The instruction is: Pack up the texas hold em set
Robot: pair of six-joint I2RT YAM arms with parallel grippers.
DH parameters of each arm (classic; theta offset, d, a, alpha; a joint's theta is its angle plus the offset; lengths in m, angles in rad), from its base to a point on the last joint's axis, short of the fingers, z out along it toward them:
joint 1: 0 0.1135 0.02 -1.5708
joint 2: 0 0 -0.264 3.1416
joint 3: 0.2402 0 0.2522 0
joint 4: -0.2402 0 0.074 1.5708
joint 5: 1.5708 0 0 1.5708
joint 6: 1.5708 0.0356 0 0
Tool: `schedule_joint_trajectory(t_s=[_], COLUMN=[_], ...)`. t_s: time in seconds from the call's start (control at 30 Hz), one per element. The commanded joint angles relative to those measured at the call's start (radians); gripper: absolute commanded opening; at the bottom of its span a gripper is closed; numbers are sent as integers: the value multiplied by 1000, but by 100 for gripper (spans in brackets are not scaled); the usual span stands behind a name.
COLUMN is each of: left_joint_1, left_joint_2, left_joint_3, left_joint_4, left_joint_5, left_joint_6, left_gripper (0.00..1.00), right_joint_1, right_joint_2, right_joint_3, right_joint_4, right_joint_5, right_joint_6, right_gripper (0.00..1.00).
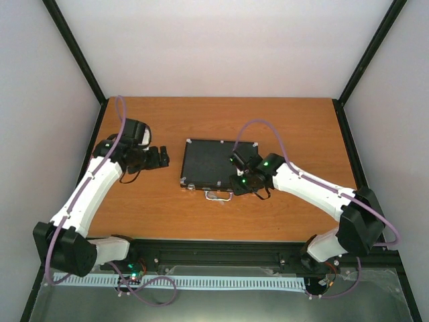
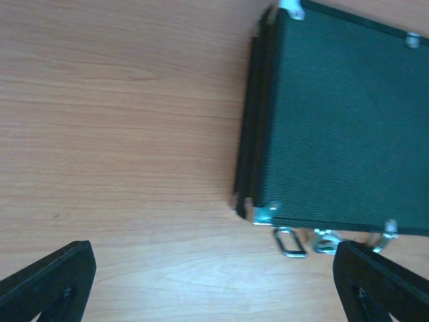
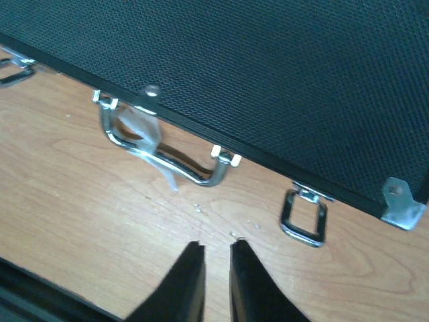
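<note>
Because the black case (image 1: 216,163) lies closed and flat at the centre of the top view, with its wire latch loops lying loose on the wood, the step in hand is judged to be fastening the latches.

In the right wrist view the case fills the upper part of the frame, and its front edge runs from upper left to lower right. The silver handle (image 3: 167,157) sits left of centre, with a scrap of clear film (image 3: 144,131) hanging on it. The nearer latch (image 3: 303,215) lies at lower right, apart from the right gripper (image 3: 216,265). The gripper's fingers are set narrow, almost touching, with nothing between them. They point at bare wood between handle and latch.

Procedure, as a judgement:
- Move the narrowed fingertips sideways to the loop and get under its free end.
- Swing the loop up toward the lid edge and press until it seats.
- Keep clear of the film and the handle.
- If the case slides, brace it with the left gripper (image 2: 213,258). It stands wide and empty to the left of the case in the top view, and its fingers show at the lower corners of the left wrist view.

Count:
- One case.
- One handle.
- Two latches, with the second latch (image 3: 12,70) at the left frame edge.
- Two grippers.
- One table (image 1: 161,211).
- No chips, cards or discs show; presumably they are inside.
</note>
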Motion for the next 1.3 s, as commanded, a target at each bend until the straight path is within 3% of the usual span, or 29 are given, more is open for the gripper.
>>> schedule_joint_trajectory(t_s=[0.0, 0.4, 0.9, 1.27], left_joint_1=[-34, -120, -113, -36], left_joint_2=[54, 213, 427, 469], left_joint_3=[71, 101, 52, -65], left_joint_4=[66, 183, 272, 390], left_joint_5=[190, 282, 192, 300], left_joint_6=[40, 22, 1, 8], left_gripper=[100, 100, 98, 91], right_joint_1=[-52, -92, -2, 64], right_joint_2=[-60, -5, 186, 352], right_joint_3=[-58, -6, 174, 286], right_joint_4=[57, 162, 225, 237], right_joint_5=[-13, -233, -423, -471], right_joint_6=[44, -71, -185, -232], right_gripper=[4, 3, 3, 3])
